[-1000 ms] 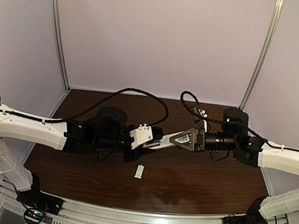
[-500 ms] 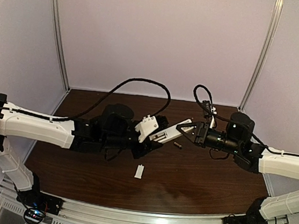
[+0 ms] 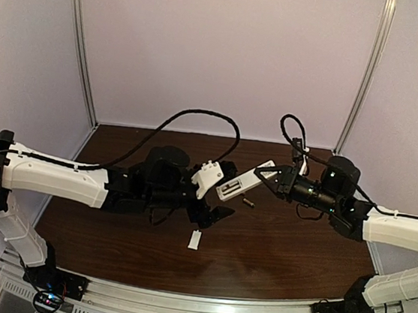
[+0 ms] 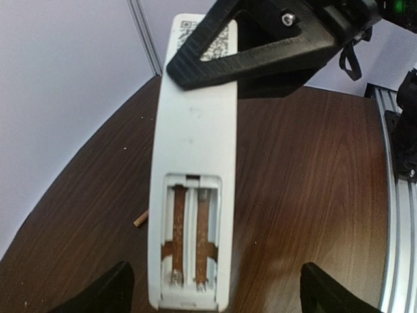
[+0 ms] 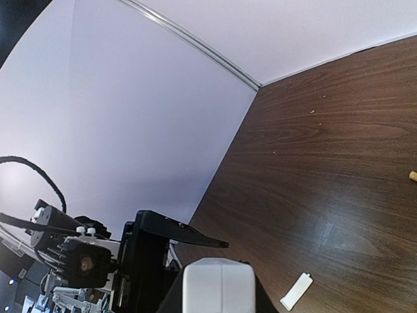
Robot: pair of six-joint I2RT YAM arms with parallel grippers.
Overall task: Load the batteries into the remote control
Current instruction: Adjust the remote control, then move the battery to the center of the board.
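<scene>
One battery [image 3: 248, 203] loose on table [image 3: 296, 249]. My right tool [image 3: 261, 179] clenches remote control [image 4: 193, 150]; bays look bare, cover plate [image 3: 194, 239] off; left tool [image 3: 221, 192] released. Loading all ahead.

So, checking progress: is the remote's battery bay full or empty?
Empty: the left wrist view shows the remote with its bay uncovered, only two bare contact strips inside.

Soft even light; sheen on the desk [image 5: 339, 228]; wrist views warp at edges; near remote control [image 5: 217, 285] blurred
</scene>
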